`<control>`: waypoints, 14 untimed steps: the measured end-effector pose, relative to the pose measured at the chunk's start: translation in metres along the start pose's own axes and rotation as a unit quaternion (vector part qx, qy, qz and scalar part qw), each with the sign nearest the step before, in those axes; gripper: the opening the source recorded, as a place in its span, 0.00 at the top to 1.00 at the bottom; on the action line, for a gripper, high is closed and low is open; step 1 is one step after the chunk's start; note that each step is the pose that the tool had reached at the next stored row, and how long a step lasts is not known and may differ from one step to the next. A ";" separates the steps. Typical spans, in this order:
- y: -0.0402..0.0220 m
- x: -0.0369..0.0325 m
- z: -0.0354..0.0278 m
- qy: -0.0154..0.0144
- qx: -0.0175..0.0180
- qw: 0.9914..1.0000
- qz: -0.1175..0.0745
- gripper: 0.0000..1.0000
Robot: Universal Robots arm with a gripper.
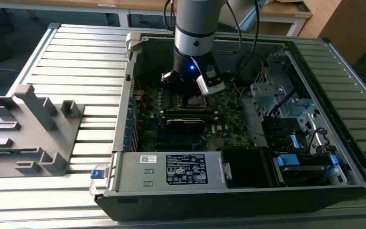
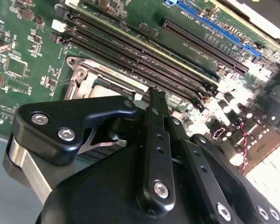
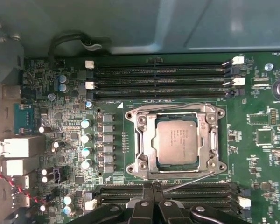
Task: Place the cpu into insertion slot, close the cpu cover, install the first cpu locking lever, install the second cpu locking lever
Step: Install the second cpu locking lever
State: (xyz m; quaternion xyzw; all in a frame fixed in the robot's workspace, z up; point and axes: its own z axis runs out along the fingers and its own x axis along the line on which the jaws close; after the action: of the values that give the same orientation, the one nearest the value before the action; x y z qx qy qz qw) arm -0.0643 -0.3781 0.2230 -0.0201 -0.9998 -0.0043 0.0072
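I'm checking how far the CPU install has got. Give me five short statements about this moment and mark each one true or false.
1. The cpu lies flat in the insertion slot. True.
2. The hand holds the cpu clear of the board. False: its fingers are shut together with nothing between them, and the chip sits in the socket.
3. The cpu cover is down around the chip. True: its silver frame lies flat on all sides.
4. In the exterior view the arm stands outside the computer case. False: it reaches down into the open case, over the motherboard.
5. A thin locking lever slants between socket and hand. True.
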 end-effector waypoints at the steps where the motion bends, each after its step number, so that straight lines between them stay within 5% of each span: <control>1: -0.0004 0.0003 0.0014 0.000 0.000 1.000 0.000 0.89; 7: -0.0025 0.0030 0.0105 0.000 0.000 1.000 0.000 0.89; 14: -0.0026 0.0031 0.0115 0.000 0.000 1.000 0.000 0.89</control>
State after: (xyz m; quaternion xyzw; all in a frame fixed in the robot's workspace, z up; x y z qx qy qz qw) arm -0.0677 -0.3804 0.2115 -0.0200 -0.9998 -0.0043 0.0072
